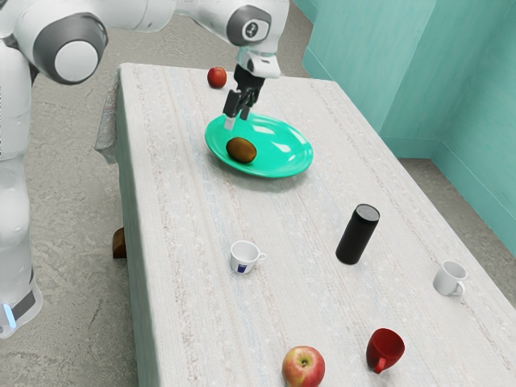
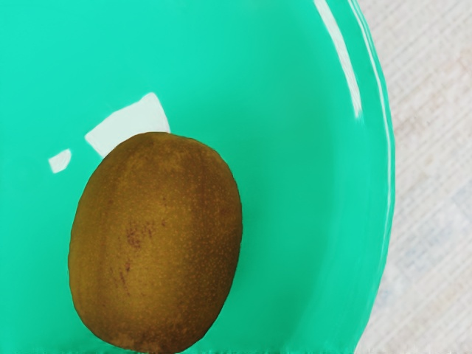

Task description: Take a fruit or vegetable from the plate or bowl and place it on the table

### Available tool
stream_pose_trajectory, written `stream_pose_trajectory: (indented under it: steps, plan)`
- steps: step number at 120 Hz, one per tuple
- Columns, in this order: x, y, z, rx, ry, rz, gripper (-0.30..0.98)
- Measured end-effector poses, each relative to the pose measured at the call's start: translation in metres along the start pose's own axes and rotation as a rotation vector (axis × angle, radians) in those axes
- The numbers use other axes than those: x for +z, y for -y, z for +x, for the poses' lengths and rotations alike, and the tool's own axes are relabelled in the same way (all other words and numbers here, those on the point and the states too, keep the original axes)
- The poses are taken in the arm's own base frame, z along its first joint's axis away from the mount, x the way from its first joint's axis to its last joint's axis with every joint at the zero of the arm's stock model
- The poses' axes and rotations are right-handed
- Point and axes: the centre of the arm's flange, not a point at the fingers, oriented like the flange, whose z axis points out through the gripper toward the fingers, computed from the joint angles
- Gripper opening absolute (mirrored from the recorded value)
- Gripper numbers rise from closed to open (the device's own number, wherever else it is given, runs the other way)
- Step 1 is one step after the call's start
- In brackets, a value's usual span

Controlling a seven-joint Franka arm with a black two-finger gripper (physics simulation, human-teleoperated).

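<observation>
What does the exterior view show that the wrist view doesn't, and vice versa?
Exterior view: the open gripper above the plate, two apples, the black cylinder, logo cup, white mug, red mug.
Wrist view: fine speckles and reddish marks on the kiwi's skin.
Both: the kiwi lying on the green plate, and the pale tablecloth beyond its rim.
</observation>
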Motion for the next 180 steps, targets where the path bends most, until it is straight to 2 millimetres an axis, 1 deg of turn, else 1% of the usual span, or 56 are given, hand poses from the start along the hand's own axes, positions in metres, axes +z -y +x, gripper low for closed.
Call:
stream_pose_trajectory:
  steps: [10,24,44,53,80,102,148,172,180]
  plan:
    - [0.007,0.009,-0.001,-0.001,0.008,-0.013,0.69]
    - [0.012,0.01,0.004,0.017,0.01,-0.023,0.69]
    - [0.028,0.015,0.009,0.03,0.018,-0.049,0.69]
    - [0.032,0.016,0.012,0.037,0.017,-0.057,0.69]
    - [0.035,0.017,0.013,0.05,0.017,-0.063,0.69]
    - [0.044,0.028,0.005,0.04,0.022,-0.077,0.69]
    - [0.06,0.033,0.008,0.053,0.033,-0.099,0.69]
    - [0.064,0.034,0.008,0.056,0.033,-0.106,0.69]
    - [0.068,0.035,0.009,0.056,0.036,-0.113,0.69]
